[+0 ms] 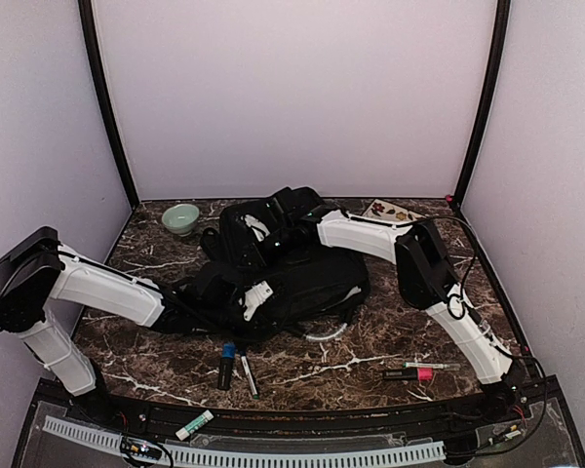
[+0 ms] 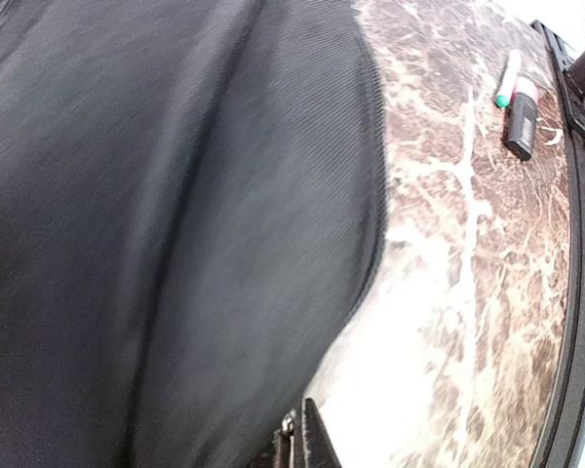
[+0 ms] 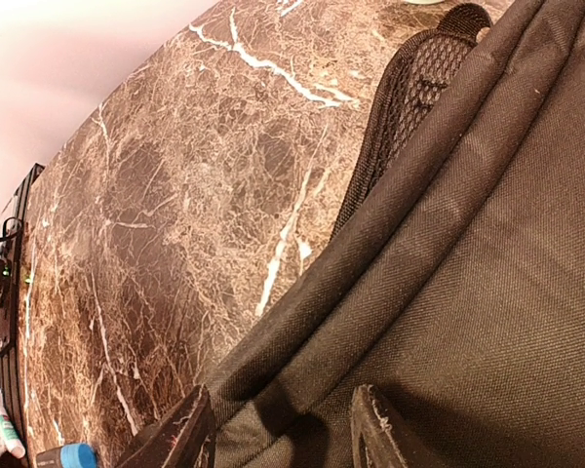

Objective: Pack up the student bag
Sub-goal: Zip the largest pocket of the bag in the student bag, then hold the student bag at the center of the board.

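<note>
The student bag (image 1: 292, 268) is a big black backpack lying crumpled in the middle of the marble table. My left gripper (image 2: 302, 439) is at its near-left edge, shut, with a small shiny metal piece of the bag's edge pinched at its tips. The bag's ribbed black fabric (image 2: 175, 224) fills most of the left wrist view. My right gripper (image 3: 283, 395) reaches over the bag's far top. It is open, its two fingers resting on the woven cloth (image 3: 468, 292) with a fabric fold lying between them. A mesh strap (image 3: 419, 88) shows beyond it.
A green bowl (image 1: 180, 217) sits at the back left and a printed card (image 1: 390, 210) at the back right. A blue-capped marker (image 1: 226, 363) and a pen (image 1: 249, 375) lie in front of the bag. A pink highlighter (image 1: 409, 373) and a thin pen (image 1: 431, 365) lie front right.
</note>
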Action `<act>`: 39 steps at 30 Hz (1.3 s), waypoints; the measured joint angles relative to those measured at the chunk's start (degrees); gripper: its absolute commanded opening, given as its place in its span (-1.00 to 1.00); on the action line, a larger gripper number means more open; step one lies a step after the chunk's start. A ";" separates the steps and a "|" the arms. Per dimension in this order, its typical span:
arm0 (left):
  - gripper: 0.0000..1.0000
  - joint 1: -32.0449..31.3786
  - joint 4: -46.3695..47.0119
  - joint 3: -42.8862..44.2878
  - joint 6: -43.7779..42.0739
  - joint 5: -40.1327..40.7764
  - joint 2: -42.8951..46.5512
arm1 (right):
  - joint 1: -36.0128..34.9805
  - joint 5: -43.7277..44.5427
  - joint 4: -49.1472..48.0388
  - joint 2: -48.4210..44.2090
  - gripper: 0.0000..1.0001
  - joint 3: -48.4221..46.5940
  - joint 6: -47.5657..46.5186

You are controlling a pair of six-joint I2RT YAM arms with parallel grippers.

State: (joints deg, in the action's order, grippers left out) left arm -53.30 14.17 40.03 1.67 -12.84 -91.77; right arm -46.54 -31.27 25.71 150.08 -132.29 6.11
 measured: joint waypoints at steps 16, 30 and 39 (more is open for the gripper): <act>-0.43 -6.12 1.66 12.55 -1.25 0.92 -13.53 | 1.25 -0.96 1.55 -2.64 0.00 2.62 -0.42; 0.04 -9.07 -12.39 10.82 -6.67 8.61 8.59 | 5.03 5.38 2.25 -40.96 0.04 38.14 -9.27; 0.35 -9.07 -14.60 7.10 -14.78 22.86 8.00 | 5.05 8.68 2.23 -55.71 0.04 60.96 -15.89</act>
State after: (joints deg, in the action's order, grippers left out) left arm -62.37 -0.43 47.13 -13.10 10.02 -83.77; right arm -41.50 -22.59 27.94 94.37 -71.33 -9.78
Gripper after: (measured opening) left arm 0.664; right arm 0.519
